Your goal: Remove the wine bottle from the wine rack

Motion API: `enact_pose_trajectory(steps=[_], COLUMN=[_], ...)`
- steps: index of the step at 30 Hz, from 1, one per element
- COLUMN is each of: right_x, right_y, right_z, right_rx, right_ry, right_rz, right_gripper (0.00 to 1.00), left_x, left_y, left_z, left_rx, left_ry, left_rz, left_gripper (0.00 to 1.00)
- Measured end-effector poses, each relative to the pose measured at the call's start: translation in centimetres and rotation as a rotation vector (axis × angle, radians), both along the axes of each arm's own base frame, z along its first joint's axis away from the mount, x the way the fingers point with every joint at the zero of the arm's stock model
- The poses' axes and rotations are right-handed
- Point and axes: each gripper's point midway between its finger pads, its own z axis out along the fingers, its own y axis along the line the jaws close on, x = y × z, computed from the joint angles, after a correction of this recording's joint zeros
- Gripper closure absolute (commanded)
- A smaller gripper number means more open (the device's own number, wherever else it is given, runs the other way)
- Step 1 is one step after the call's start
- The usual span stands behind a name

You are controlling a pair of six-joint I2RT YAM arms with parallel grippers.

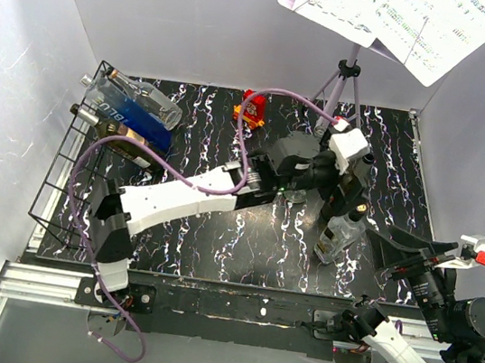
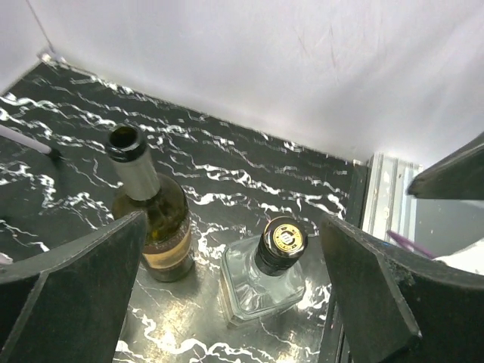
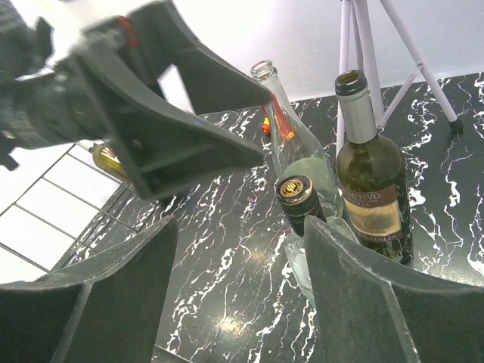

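Observation:
The black wire wine rack [image 1: 65,175] stands at the table's left edge and also shows in the right wrist view [image 3: 53,208]. A clear bottle [image 1: 145,97], a blue bottle [image 1: 137,120] and a gold-necked dark bottle [image 1: 109,129] lie in it. A dark wine bottle [image 2: 155,223] [image 3: 372,189] stands upright on the table at centre right, beside a square clear bottle with a black cap [image 2: 261,283] [image 3: 299,198]. My left gripper [image 2: 227,302] hovers open and empty above these two. My right gripper [image 3: 234,302] is open and empty, raised and near them.
A tall clear uncapped bottle [image 3: 291,147] stands behind the square one. A grey tripod music stand [image 1: 349,79] with sheet music [image 1: 404,18] is at the back right. A small red toy [image 1: 253,108] sits at the back centre. White walls enclose the table.

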Motion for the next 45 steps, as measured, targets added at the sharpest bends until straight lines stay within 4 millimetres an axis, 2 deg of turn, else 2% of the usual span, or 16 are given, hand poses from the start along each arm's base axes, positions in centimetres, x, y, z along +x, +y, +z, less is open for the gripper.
enact_pose_trajectory(steps=[3, 8, 10, 13, 15, 17, 20, 22, 25, 28, 30, 32, 37, 42, 45], right_x=[0.0, 0.1, 0.2, 0.2, 0.2, 0.2, 0.2, 0.3, 0.4, 0.4, 0.4, 0.3, 0.5, 0.5, 0.5], right_y=[0.0, 0.0, 0.1, 0.1, 0.1, 0.2, 0.2, 0.3, 0.4, 0.4, 0.4, 0.6, 0.9, 1.0, 0.9], right_z=[-0.1, -0.7, -1.1, -1.7, -1.9, -1.9, -1.9, -2.0, -2.1, -2.1, -2.1, -2.1, -2.3, -2.4, -2.3], right_rx=[-0.001, -0.016, -0.029, -0.044, -0.045, -0.043, -0.043, -0.047, -0.053, -0.052, -0.052, -0.052, -0.06, -0.055, -0.051], right_ry=[0.002, 0.022, 0.038, 0.059, 0.065, 0.067, 0.07, 0.074, 0.078, 0.078, 0.079, 0.082, 0.098, 0.103, 0.103], right_rz=[0.0, -0.005, -0.007, -0.007, -0.006, -0.006, -0.005, -0.004, -0.005, -0.004, -0.003, 0.002, 0.007, 0.007, 0.003], right_gripper=[0.25, 0.25, 0.25, 0.25, 0.25, 0.24, 0.24, 0.24, 0.24, 0.24, 0.25, 0.25, 0.25, 0.25, 0.25], left_x=[0.0, 1.4, 2.5, 4.4, 5.9, 7.7, 10.1, 11.0, 12.0, 13.2, 14.0, 14.5, 15.8, 16.4, 16.0], left_y=[1.9, 6.6, 9.1, 13.1, 16.0, 19.5, 26.1, 30.4, 35.9, 40.4, 43.4, 45.8, 49.9, 55.6, 57.9], left_z=[2.9, 7.6, 8.4, 8.3, 7.6, 6.4, 3.6, 2.2, 1.5, 1.2, 0.4, -0.8, -2.7, -5.2, -6.0], left_rx=[-0.056, -0.166, -0.18, -0.162, -0.143, -0.135, -0.122, -0.131, -0.175, -0.222, -0.237, -0.239, -0.227, -0.222, -0.229], left_ry=[-0.008, 0.041, 0.048, 0.064, 0.088, 0.125, 0.18, 0.215, 0.263, 0.315, 0.351, 0.385, 0.472, 0.526, 0.545], left_rz=[0.056, 0.232, 0.319, 0.446, 0.53, 0.624, 0.812, 0.938, 1.098, 1.25, 1.37, 1.485, 1.693, 1.892, 1.976], left_gripper=[0.02, 0.02, 0.02, 0.02, 0.03, 0.09, 0.16, 0.17, 0.18, 0.2, 0.26, 0.33, 0.47, 0.49, 0.53])
